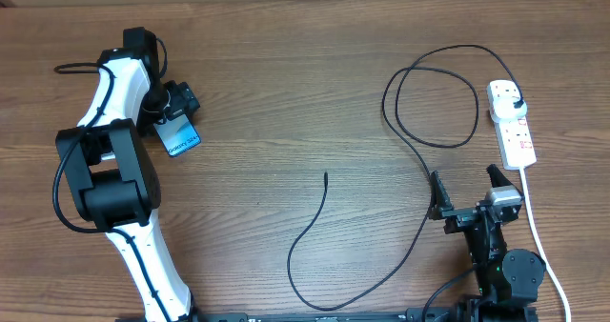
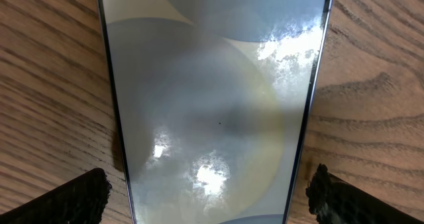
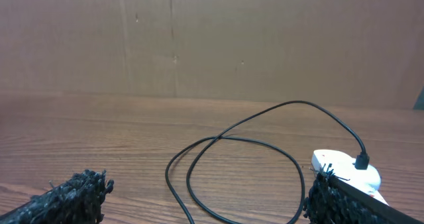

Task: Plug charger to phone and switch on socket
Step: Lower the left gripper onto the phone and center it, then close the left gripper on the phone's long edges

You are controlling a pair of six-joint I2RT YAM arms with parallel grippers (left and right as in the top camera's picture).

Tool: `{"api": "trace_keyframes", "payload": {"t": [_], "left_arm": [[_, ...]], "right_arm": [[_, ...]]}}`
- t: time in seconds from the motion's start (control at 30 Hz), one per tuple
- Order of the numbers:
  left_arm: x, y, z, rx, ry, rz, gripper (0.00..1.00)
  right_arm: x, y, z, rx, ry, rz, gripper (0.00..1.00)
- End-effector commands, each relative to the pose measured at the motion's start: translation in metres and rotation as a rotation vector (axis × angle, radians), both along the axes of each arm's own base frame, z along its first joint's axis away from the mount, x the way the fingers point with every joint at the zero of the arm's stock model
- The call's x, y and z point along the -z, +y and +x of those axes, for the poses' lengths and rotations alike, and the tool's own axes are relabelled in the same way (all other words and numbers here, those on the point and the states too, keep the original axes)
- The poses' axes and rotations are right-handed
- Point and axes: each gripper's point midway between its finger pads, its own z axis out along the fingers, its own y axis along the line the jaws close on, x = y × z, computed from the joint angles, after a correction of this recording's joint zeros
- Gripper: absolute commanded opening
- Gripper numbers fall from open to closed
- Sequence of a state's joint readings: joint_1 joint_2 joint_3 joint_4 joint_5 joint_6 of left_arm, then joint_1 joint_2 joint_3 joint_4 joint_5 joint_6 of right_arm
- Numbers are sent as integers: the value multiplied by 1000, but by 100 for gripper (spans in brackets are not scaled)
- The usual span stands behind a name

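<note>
Both spread wide, nothing held: left tool (image 2: 212, 204) straddling phone (image 2: 212, 105) on table (image 1: 286, 74) at left; right tool (image 1: 467, 191) raised near socket (image 1: 512, 122) at far right. Charger (image 1: 325, 184) plugged into socket, looping loosely over table, connector tip lying free mid-table, well apart from phone.

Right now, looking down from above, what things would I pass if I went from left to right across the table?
phone → charger tip → socket
</note>
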State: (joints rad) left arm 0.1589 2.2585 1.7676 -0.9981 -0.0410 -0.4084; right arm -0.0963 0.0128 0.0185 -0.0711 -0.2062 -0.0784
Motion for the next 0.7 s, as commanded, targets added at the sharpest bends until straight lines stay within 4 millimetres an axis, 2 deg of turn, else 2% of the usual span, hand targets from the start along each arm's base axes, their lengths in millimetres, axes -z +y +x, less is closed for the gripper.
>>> {"api": "trace_keyframes", "payload": {"t": [0.0, 0.67], "left_arm": [[1, -1, 4, 18, -7, -3, 100], [13, -3, -1, 17, 4, -8, 100]], "right_arm": [[2, 2, 0, -11, -5, 2, 100], [2, 2, 0, -11, -5, 2, 100]]}}
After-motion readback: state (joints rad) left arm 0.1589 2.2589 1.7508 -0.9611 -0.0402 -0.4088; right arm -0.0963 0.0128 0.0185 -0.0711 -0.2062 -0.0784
